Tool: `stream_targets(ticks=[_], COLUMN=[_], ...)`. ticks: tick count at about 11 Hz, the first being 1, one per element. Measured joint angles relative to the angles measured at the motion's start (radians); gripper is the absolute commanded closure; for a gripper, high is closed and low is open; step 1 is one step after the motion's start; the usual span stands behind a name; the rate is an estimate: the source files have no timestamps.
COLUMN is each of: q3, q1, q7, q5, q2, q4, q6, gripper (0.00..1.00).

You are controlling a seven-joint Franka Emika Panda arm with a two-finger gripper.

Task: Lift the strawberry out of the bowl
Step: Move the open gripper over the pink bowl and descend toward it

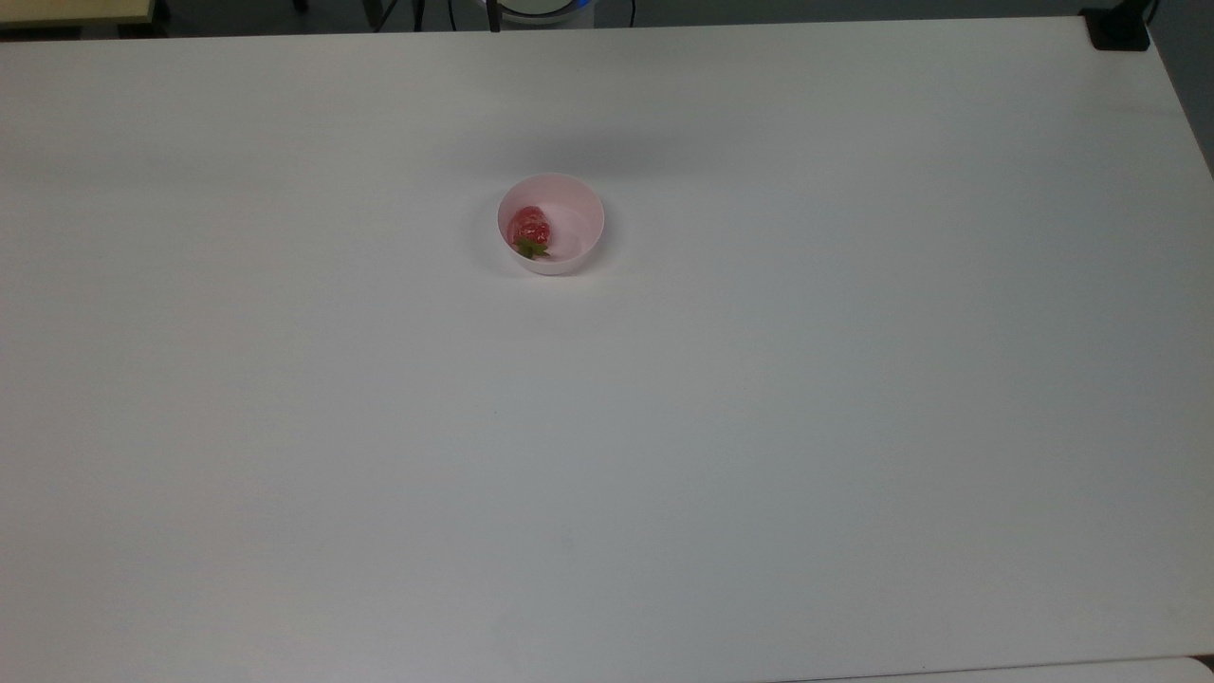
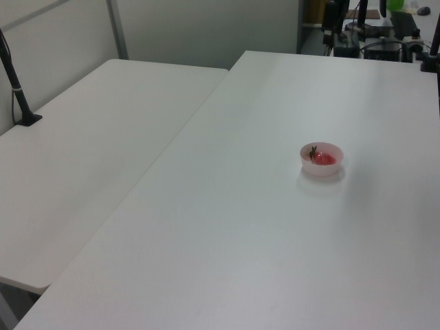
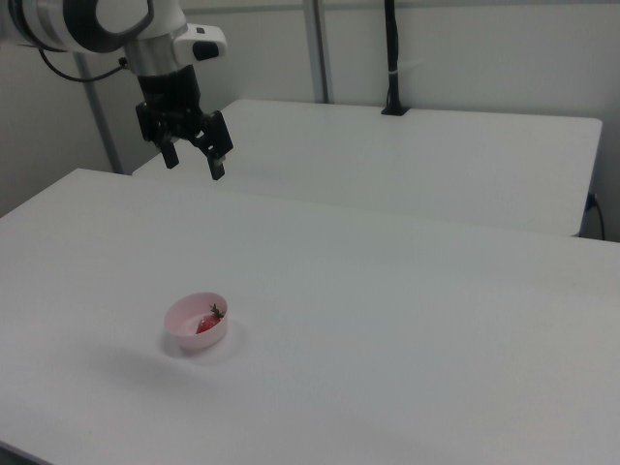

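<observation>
The white desk (image 3: 407,320) filled most of each frame, with a second desk (image 3: 426,155) behind it in the right view. In the upper left of the right view the arm (image 3: 97,24) reached down, its gripper (image 3: 194,163) high above the desk, the fingers spread apart and holding nothing. The bowl (image 3: 184,329) stood at lower left there, well apart from the gripper. The strawberry (image 1: 530,229) lay inside the bowl, partly hidden by its wall.

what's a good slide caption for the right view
Open gripper poised high above a pink bowl holding a strawberry on a white table.
</observation>
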Motion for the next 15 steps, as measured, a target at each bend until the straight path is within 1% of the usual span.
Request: stream_targets(ticks=[8,9,10,11,12,14,15], q3=[0.0,0.001,0.003,0.009,0.018,0.043,0.056], q1=[0.0,0.0,0.0,0.0,0.001,0.001,0.001], q7=[0.0,-0.018,-0.088,-0.196,-0.258,-0.288,-0.285], q5=[0.0,0.0,0.0,0.0,-0.012,-0.041,-0.042], q2=[0.001,0.001,0.004,0.011,0.023,0.058,0.069], q4=[0.0,-0.003,-0.011,-0.031,-0.053,-0.095,-0.133], q6=[-0.001,-0.002,-0.006,-0.009,-0.009,-0.007,0.025], gripper=[0.0,0.0,0.0,0.0,0.0,0.0,0.0])
